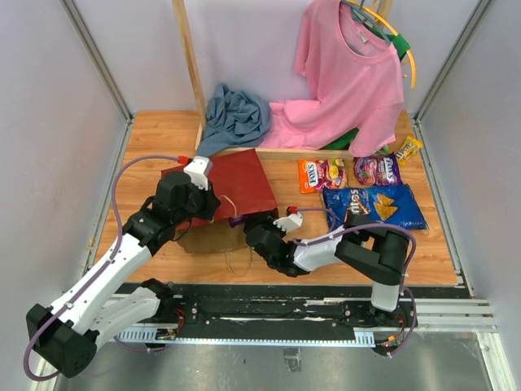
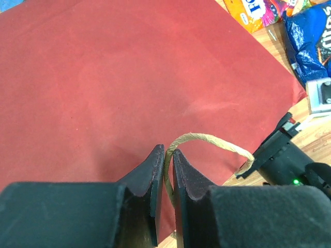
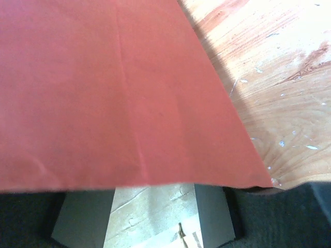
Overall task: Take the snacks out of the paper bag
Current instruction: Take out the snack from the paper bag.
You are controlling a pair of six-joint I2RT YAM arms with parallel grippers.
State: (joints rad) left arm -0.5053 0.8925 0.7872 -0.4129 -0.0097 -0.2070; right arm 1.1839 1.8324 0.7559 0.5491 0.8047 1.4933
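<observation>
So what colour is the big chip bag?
Blue, with orange chips pictured. The chip bag shows best in the top external view.

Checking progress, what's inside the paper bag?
Cannot be seen: the paper bag has its red side up, covering its interior. The left gripper pinches its twine handle. A Doritos bag and three packets lie outside.

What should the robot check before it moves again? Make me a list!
1. The left gripper pinches the twine handle: ok.
2. The right gripper has hold of the paper bag: cannot tell. Its jaws stand apart, with the tips hidden under the red paper.
3. Nothing is left inside the bag: cannot tell, the inside is not in view.
4. The blue Doritos bag, orange packet and purple packet lie out on the table, apart from the bag: ok.
</observation>
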